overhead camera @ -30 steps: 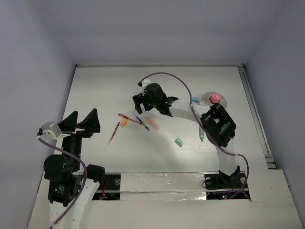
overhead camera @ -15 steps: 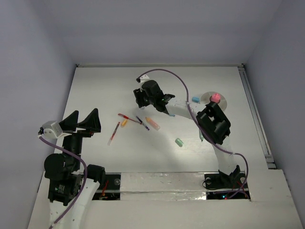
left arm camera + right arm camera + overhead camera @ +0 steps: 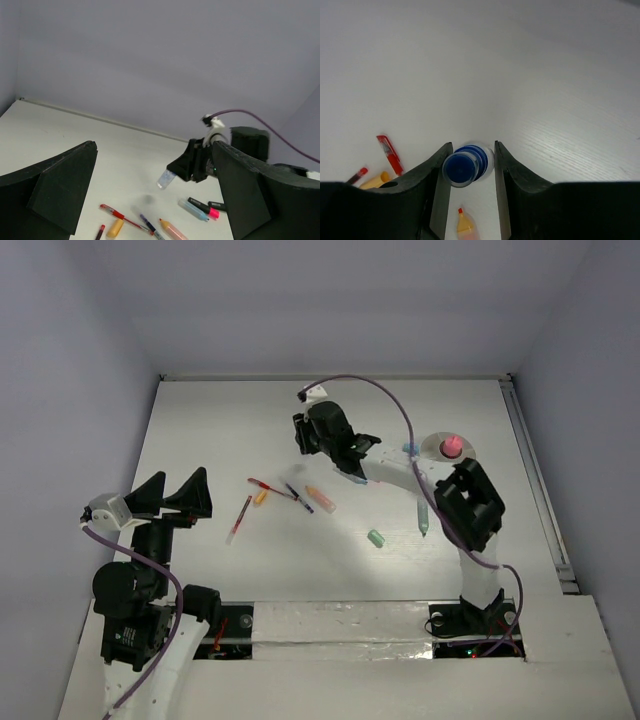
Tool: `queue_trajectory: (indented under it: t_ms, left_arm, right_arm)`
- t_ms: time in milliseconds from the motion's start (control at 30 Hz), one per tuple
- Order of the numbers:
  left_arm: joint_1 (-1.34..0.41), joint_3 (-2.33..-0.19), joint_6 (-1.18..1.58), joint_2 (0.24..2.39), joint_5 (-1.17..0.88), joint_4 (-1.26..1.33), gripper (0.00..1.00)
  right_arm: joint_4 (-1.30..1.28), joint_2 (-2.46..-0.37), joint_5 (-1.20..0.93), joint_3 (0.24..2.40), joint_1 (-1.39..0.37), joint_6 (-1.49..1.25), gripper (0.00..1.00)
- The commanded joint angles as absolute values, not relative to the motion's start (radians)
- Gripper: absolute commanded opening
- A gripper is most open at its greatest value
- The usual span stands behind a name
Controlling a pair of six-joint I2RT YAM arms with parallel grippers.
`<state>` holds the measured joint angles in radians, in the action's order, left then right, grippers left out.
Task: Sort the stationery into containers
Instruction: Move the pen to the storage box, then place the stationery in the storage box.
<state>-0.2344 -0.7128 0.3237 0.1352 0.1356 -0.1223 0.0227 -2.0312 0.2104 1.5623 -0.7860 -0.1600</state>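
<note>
Top cam: left claw [image 3: 170, 498] is spread wide at 8 o'clock of the counter [image 3: 220, 420]. Right claw [image 3: 303, 436] is up near 12. The cup [image 3: 432, 447] sits at 2 o'clock with a pink-capped bottle [image 3: 452, 445] in it. A red pen [image 3: 240, 518] and mint eraser [image 3: 376, 538] lie loose mid-counter.

Left wrist cam: right claw holds a blue marker [image 3: 164, 179] off the counter, shadow underneath.

Right wrist cam: fingers [image 3: 437, 170] pinch that marker at 9 and 3.

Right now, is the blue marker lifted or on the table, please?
Lifted: the right gripper clamps the blue marker, and its shadow falls on the table beneath it.
</note>
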Motion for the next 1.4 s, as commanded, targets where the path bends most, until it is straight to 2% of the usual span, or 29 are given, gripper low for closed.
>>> queue_trajectory:
  t_ms: [0,233,367,567,1167,1367]
  left_arm:
    - [-0.239,-0.709,0.316,0.144,0.121,-0.066,0.99]
    - [-0.239,-0.706,0.314,0.135,0.104,-0.058,0.99]
    - [-0.239,-0.703,0.310,0.161,0.058,-0.051,0.99]
    - [-0.239,-0.712,0.302,0.219,0.002,-0.054,0.99]
    - [-0.239,-0.709,0.295,0.244,-0.058,-0.049,0.99]
    - [-0.239,-0.709,0.296,0.245,-0.060,-0.049,0.99]
  right_arm:
    - [0.143,-1.820,0.322,1.522,-0.784,-0.144,0.11]
    - [0.078,-1.558,0.528,1.338,-0.706,-0.100,0.11]
    - [0.025,-1.410,0.528,1.223,-0.588,-0.138,0.12]
    - [-0.043,-1.303,0.557,1.114,-0.421,-0.144,0.12]
    - [-0.011,-1.419,0.509,1.039,-0.305,-0.199,0.12]
    - [-0.014,-1.443,0.488,1.032,-0.296,-0.230,0.16]
